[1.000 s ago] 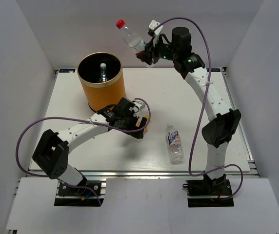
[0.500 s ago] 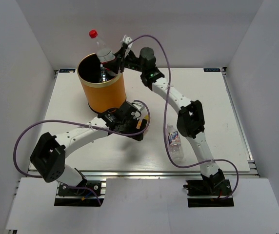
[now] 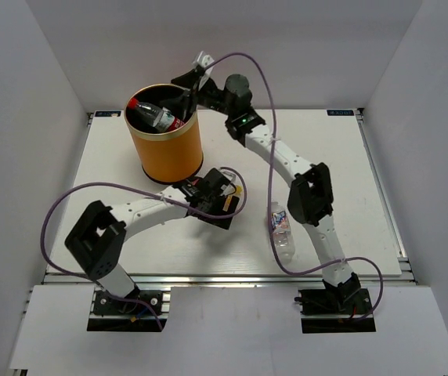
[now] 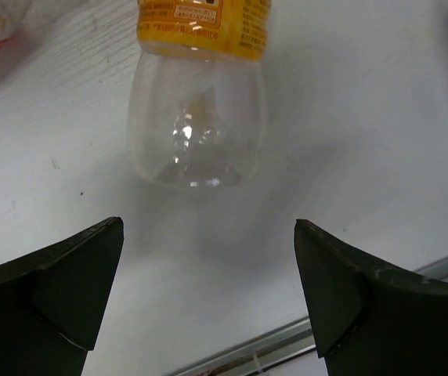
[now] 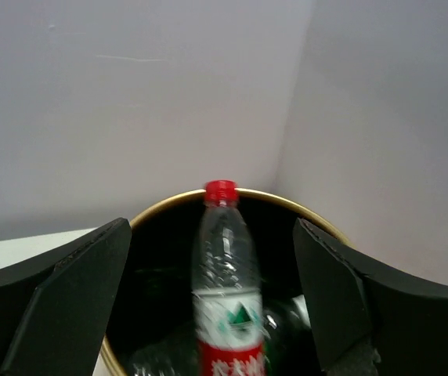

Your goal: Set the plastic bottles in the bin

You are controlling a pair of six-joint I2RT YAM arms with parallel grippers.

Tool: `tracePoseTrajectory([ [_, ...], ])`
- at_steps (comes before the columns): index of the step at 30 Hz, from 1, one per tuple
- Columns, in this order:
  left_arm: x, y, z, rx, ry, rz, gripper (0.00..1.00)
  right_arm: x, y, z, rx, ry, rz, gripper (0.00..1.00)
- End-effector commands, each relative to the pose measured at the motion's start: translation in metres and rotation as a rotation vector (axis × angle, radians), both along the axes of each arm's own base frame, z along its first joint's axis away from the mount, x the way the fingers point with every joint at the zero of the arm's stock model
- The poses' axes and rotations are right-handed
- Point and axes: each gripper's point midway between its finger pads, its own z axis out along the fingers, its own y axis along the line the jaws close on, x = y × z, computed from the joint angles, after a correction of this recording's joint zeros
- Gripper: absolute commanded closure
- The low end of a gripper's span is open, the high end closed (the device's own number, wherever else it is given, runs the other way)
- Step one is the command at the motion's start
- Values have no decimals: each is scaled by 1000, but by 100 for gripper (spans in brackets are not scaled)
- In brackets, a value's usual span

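white tabletop, bare grey walls around it. the left gripper hangs low, jaws spread wide and clamped on nothing. the clear plastic bottle with a yellow label lies on the table just ahead of them, its rounded base toward the jaws and its neck pointing away, so its long axis lines up with the reach. this arm is the nearer 1. the right gripper, jaws also apart, hovers at the tall orange cylindrical bin. the red-capped clear bottle leans tilted in the bin's mouth, cap at the rim farthest from that gripper. 1 blue-white labelled bottle lies beside the right arm.
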Motion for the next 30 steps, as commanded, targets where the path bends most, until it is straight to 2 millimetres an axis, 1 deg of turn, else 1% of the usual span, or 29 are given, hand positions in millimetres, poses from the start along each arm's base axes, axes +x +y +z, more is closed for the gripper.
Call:
tracePoseTrajectory([
  [1,22,-15,7,0,-72,-1,1,-4,-69,105,58,-143,-160,11],
  [2,21,-13,-5,30,-54,-13,1,8,-84,98,22,-98,-204,13],
  [3,28,-15,-4,37,-73,-3,1,9,-109,103,-6,-66,-243,22],
  [4,30,-18,-5,37,-73,-3,1,22,-126,85,-49,-28,-278,27],
  [5,36,-20,-9,42,-88,-6,1,28,-134,56,-107,46,-290,30],
  [6,43,-23,-1,37,-116,5,1,31,-159,55,-130,74,-317,33],
  [7,46,-27,-3,33,-120,6,1,35,-181,31,-172,138,-344,33],
  [8,51,-26,-3,49,-134,3,1,29,-194,36,-194,110,-360,29],
  [9,57,-29,1,48,-151,10,1,36,-217,16,-250,157,-397,25],
  [10,58,-30,-5,65,-144,-1,1,26,-236,36,-238,124,-421,15],
  [11,58,-29,-10,78,-138,-10,1,22,-245,-11,-325,209,-417,10],
  [12,60,-30,-12,87,-141,-24,1,23,-262,-24,-362,226,-436,10],
  [13,61,-31,-17,95,-140,-33,1,9,-273,-23,-374,227,-438,10],
  [14,62,-28,-27,114,-120,-41,1,2,-280,-43,-420,265,-435,10],
  [15,64,-34,-29,99,-118,-47,1,-9,-294,-46,-443,279,-448,10],
  [16,63,-32,-35,114,-110,-59,1,-13,-300,-62,-471,328,-446,10],
  [17,62,-33,-39,120,-100,-72,1,-21,-307,-65,-482,341,-443,10],
  [18,63,-37,-44,115,-93,-77,1,-32,-318,-78,-514,401,-441,10],
  [20,67,-41,-42,109,-100,-76,9,-47,-321,-72,-521,391,-403,24],
  [21,66,-40,-39,109,-100,-76,15,-57,-332,-81,-556,433,-399,34],
  [22,69,-43,-31,93,-116,-75,38,-61,-336,-82,-560,449,-398,58],
  [23,74,-45,-18,84,-139,-67,52,-62,-343,-79,-568,443,-413,70],
  [24,75,-49,-6,72,-162,-69,62,-67,-348,-84,-590,483,-416,76],
  [25,78,-53,20,26,-207,-64,69,-72,-357,-93,-618,531,-434,78],
  [26,85,-60,45,-13,-254,-67,72,-72,-364,-100,-646,532,-439,68],
  [27,90,-62,65,-38,-297,-66,72,-83,-367,-111,-681,581,-415,55],
  [28,101,-67,99,-77,-368,-40,72,-98,-370,-122,-717,647,-385,43],
  [29,103,-65,127,-108,-414,-24,72,-114,-369,-137,-762,703,-324,24],
  [30,116,-53,147,-103,-463,19,72,-124,-367,-142,-790,690,-266,18],
])
